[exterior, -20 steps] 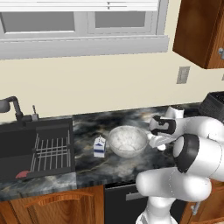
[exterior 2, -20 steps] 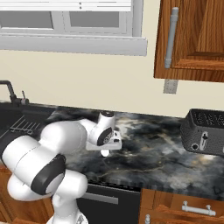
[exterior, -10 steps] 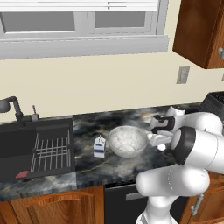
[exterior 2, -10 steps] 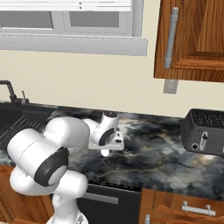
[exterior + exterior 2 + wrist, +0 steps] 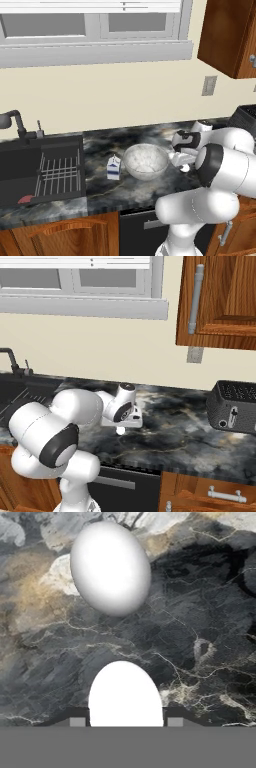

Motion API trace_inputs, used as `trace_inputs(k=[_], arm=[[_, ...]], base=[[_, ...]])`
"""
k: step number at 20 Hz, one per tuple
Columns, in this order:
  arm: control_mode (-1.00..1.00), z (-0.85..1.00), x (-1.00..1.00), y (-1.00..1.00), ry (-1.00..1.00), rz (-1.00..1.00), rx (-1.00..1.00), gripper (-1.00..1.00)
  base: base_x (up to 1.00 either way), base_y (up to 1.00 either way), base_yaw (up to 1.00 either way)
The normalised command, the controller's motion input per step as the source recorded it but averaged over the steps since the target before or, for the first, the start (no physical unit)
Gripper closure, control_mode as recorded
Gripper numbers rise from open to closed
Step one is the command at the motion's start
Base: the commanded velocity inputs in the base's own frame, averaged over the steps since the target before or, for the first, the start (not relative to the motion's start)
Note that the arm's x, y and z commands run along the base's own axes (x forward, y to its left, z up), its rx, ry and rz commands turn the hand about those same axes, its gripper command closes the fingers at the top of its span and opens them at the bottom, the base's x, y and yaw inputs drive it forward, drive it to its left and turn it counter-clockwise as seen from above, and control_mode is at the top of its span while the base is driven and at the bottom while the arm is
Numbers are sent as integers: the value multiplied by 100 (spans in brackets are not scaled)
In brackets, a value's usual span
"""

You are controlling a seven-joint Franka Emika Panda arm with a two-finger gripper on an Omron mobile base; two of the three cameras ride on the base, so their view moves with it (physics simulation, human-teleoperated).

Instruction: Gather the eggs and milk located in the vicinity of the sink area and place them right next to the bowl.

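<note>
White egg [image 5: 125, 694] sitting between the gripper [image 5: 125, 722] tips, jaws closed on it, the hand having shifted and turned slightly over the last second. Second egg [image 5: 110, 568] lying just ahead. Bowl [image 5: 145, 161] beside; milk [image 5: 113, 167] already at its far side. Release likely due.

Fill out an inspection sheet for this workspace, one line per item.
Surface: dark marbled counter.
Job's things: milk upright left of the bowl, close by; one egg lying on the counter; second egg between the end effector fingers, just right of the bowl.
Clutter: pinkish-red object at the front edge of the sink.
Grippers: end effector closed on the second egg.
Cables: nothing seen.
Surroundings: sink with wire rack, toaster, window, cabinets.
</note>
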Motion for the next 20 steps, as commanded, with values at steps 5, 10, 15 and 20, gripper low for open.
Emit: trace_inputs(k=[5, 10, 15, 20], arm=[[-100, 0, 0, 0, -4, 0, 11, 100], [-100, 0, 0, 13, -7, 0, 13, 100], [-100, 0, 0, 16, -13, 4, 8, 100], [-100, 0, 0, 15, -25, 9, 4, 100]], base=[[0, 0, 0], [0, 0, 0], [0, 0, 0], [0, 0, 0]])
